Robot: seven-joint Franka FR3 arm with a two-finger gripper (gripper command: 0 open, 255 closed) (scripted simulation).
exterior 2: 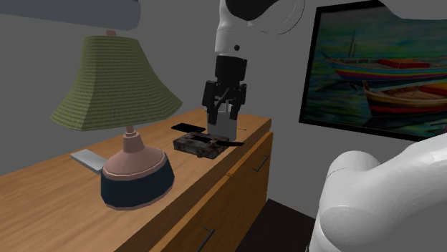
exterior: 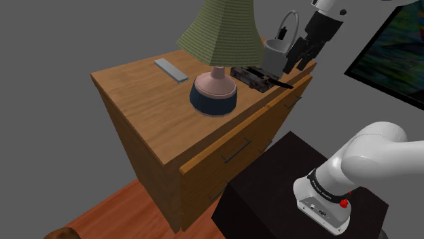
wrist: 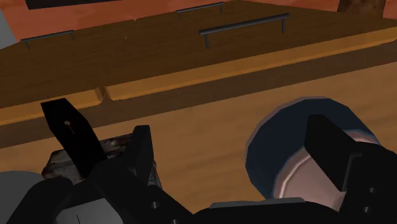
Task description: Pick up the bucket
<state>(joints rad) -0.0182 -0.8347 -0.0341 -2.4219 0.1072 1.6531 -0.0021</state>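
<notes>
The bucket (exterior: 274,56) is small and grey, with a thin wire handle raised over it. It stands upright near the far end of the wooden dresser (exterior: 146,108), just behind a dark mottled box (exterior: 250,76). My black gripper (exterior: 297,60) is tilted against the side of the bucket facing the shoulder view's right. From the second exterior view the gripper (exterior 2: 223,111) hangs straight over the bucket (exterior 2: 228,127). In the wrist view the gripper (wrist: 235,145) is open, with dresser top and part of the lamp's base between its fingers. The bucket's grey wall (wrist: 19,191) and a black knife-like item lie outside one finger.
A lamp with a green shade and a pink and blue base (exterior: 213,94) stands mid-dresser, close to the box. A flat grey slab (exterior: 170,69) lies further back, and a flat black item (exterior 2: 188,127) lies near the bucket. A painting (exterior 2: 380,64) hangs on the wall, and the dark stand (exterior: 272,197) fronts the drawers.
</notes>
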